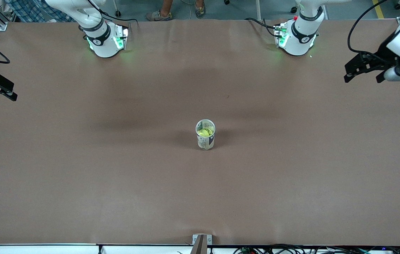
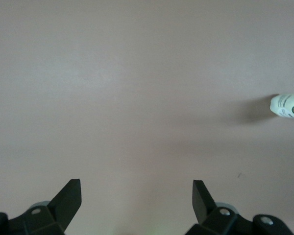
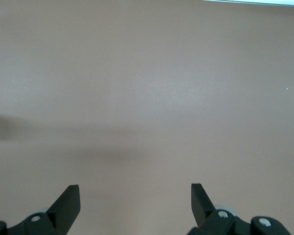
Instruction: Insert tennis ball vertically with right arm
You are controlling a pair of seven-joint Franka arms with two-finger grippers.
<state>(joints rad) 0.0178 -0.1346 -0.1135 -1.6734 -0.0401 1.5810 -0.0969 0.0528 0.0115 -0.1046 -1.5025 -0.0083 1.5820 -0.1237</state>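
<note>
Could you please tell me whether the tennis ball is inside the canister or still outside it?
Inside: the tennis ball shows through the open top of the upright canister at mid-table.

- Table (image 1: pixel 79 176): covered edge to edge in a plain brown sheet; faint creases run across the part farthest from the front camera. One small dark speck (image 1: pixel 227 96) marks the sheet near the middle.
- Metal bracket (image 1: pixel 201 241): fixed at the middle of the table edge nearest the front camera.
- Cables (image 1: pixel 291 249): a dark tangle along that same edge, toward the left arm's end.
- Two feet (image 1: pixel 157 14) in shoes: on the grey floor, farther from the front camera than the table.
- Plaid cloth (image 1: pixel 34 10): at the right arm's end, cut off by the frame.
- Yellow floor line (image 1: pixel 378 8): at the left arm's end.
</note>
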